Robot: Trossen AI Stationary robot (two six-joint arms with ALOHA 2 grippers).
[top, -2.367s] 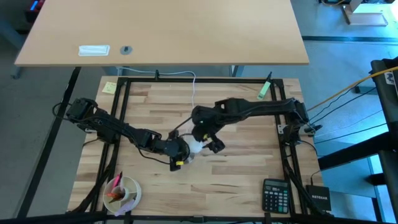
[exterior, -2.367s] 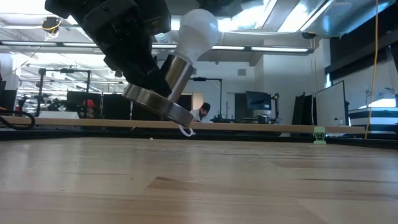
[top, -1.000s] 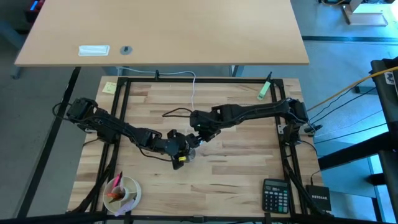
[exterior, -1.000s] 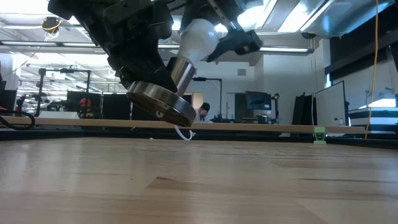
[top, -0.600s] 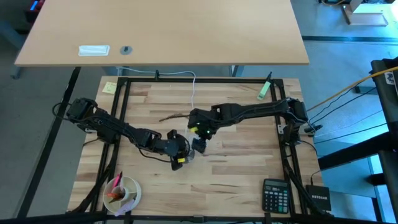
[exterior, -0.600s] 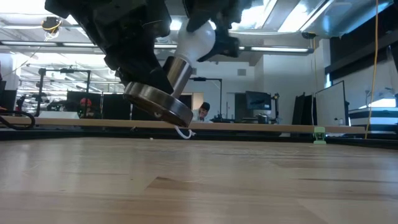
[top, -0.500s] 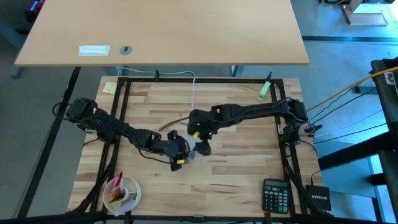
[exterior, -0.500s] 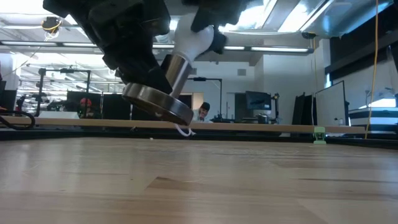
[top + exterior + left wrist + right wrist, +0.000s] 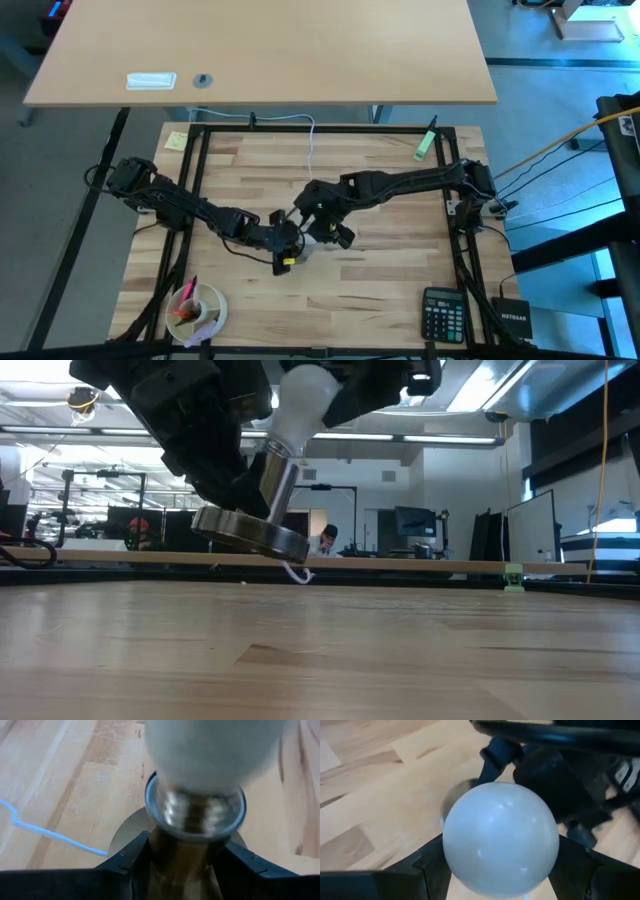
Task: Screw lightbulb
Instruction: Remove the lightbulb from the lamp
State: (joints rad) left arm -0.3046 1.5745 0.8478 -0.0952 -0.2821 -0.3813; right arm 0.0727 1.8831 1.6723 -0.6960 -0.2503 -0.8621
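While you watched from above, the round white divided holder (image 9: 198, 310) sat at the near left corner of the pale butcher-block wooden table (image 9: 380, 280), holding some pink and orange items too small to tell apart. At the table's middle, the silvery round metal socket base (image 9: 250, 532) was lifted clear of the wood and tilted, with its brass-coloured neck clamped between the fingers of your left gripper (image 9: 182, 857). Seated in that socket was the small white frosted lightbulb (image 9: 303, 398), its greyish screw end in the socket's mouth. Your right gripper (image 9: 499, 865) had its fingers partly open around the lightbulb's globe, right above the socket base. A thin white cord (image 9: 311, 140) ran from the socket base toward the table's far edge. Right of the socket base, at the near right corner, lay a dark desk calculator (image 9: 443, 313). Beyond the far edge stood a second light wooden desk (image 9: 300, 50), and the low view showed a seated person (image 9: 325, 540) in the room behind.
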